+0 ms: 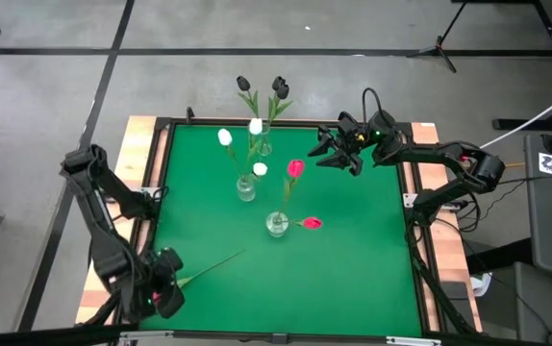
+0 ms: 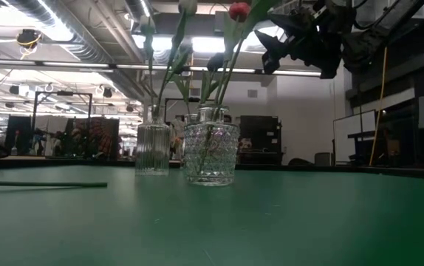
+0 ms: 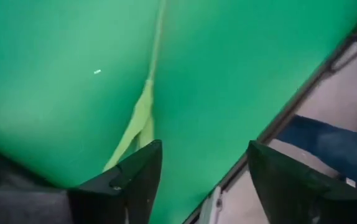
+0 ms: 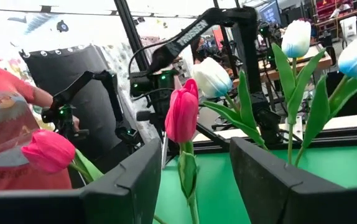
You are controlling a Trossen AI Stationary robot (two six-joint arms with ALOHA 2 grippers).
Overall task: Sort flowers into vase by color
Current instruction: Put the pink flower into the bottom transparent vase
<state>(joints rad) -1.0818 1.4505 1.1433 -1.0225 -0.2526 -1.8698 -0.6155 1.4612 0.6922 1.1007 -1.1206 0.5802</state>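
Observation:
Three glass vases stand on the green mat. The far vase (image 1: 264, 149) holds black tulips (image 1: 280, 88), the middle vase (image 1: 246, 188) white tulips (image 1: 225, 137), and the near vase (image 1: 277, 225) pink-red tulips (image 1: 295, 168). A loose flower stem (image 1: 213, 266) lies flat on the mat near the near-left corner; its head is hidden. My left gripper (image 1: 168, 288) (image 3: 203, 149) is open over that stem's leaf (image 3: 135, 124). My right gripper (image 1: 329, 152) (image 4: 194, 174) is open and raised, right of the vases, facing the pink-red and white heads. My left gripper stands with its fingers apart over the near end of the loose stem, and the leaf (image 3: 125, 146) runs under one finger (image 3: 135, 174). Whether that finger touches the leaf, I cannot tell.
The mat has a dark frame and wooden side boards (image 1: 141, 144). A person in a red shirt (image 4: 4, 124) stands beyond the table, and blue trousers (image 3: 334, 146) show past the near edge. The mat's near-right part (image 1: 353, 279) is bare green.

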